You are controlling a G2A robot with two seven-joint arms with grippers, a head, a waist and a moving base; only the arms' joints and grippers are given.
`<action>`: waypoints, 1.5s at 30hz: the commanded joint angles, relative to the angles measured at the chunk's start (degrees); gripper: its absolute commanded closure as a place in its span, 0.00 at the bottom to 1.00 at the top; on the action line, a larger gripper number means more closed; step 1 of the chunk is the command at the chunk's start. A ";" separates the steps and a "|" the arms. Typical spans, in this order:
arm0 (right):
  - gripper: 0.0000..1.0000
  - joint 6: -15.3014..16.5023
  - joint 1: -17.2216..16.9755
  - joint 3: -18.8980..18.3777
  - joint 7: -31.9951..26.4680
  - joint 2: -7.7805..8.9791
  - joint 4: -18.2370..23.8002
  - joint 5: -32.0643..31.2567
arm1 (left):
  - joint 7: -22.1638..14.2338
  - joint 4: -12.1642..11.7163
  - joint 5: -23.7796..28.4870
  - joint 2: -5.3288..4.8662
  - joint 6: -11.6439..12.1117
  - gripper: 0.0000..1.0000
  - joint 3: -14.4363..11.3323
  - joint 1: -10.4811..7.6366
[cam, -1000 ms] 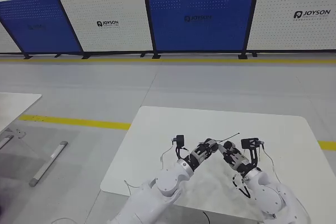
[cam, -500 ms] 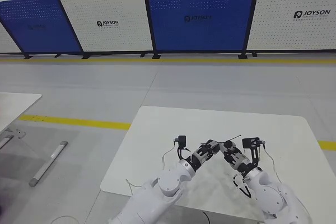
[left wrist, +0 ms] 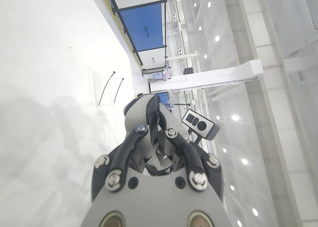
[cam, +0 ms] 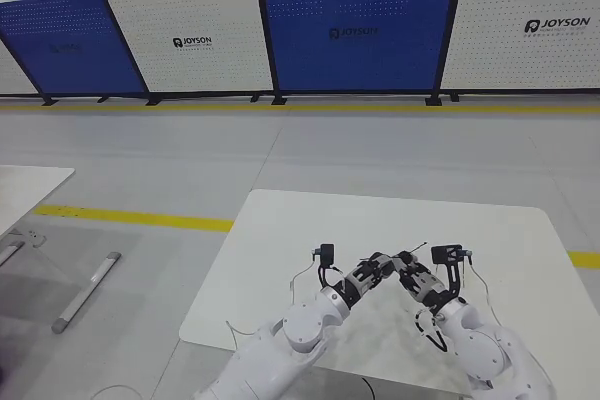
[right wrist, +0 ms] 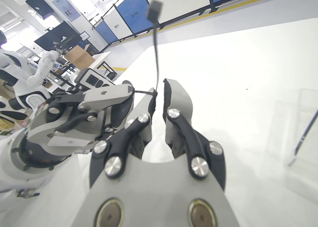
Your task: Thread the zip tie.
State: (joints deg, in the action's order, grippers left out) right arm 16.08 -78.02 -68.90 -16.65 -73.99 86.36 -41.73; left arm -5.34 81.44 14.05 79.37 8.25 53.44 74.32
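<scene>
The left pincer point(right wrist: 132, 92) clenches the zip tie point(right wrist: 156, 51) tail; the strap stands head-up at the right pincer point(right wrist: 160, 92), whose hold I cannot tell.

1. A big robotics test hall: blue and white perforated partition panels point(cam: 360, 45) fence a bay on smooth grey floor point(cam: 180, 150) marked with yellow tape lines point(cam: 130, 217).
2. Round ceiling lamps point(left wrist: 234, 117) hang high overhead (factory-like), and another white humanoid robot point(right wrist: 10, 62) stands beyond.

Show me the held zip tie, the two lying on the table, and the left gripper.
zip tie point(right wrist: 156, 54), right wrist view, mid-strap.
two zip ties on the table point(left wrist: 106, 86), left wrist view, on one strap.
left gripper point(right wrist: 133, 91), right wrist view, between its fingertips.
</scene>
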 commanded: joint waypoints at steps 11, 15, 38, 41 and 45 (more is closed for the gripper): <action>1.00 -0.31 0.19 0.55 0.20 0.06 -0.21 -0.05 | -0.33 0.61 0.11 -0.10 1.25 1.00 0.64 0.47; 1.00 -0.60 0.36 0.84 0.19 0.08 -0.35 -0.37 | -0.64 1.06 0.11 -0.16 1.75 1.00 0.80 0.77; 1.00 -2.52 1.12 2.12 -0.45 0.12 -0.80 -1.90 | -1.86 4.88 0.05 -0.74 3.93 1.00 2.59 2.94; 1.00 -2.88 1.29 2.20 -0.68 0.14 -0.85 -2.23 | -2.19 6.09 -0.25 -0.90 4.53 1.00 2.81 3.76; 1.00 -3.04 1.37 2.30 -0.68 0.15 -0.84 -2.37 | -2.38 7.80 -0.84 -1.17 5.29 1.00 3.35 4.96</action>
State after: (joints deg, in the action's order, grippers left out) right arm 13.04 -76.66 -66.61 -17.35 -73.84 85.52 -44.09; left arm -7.73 88.92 13.33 78.25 13.37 56.68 79.07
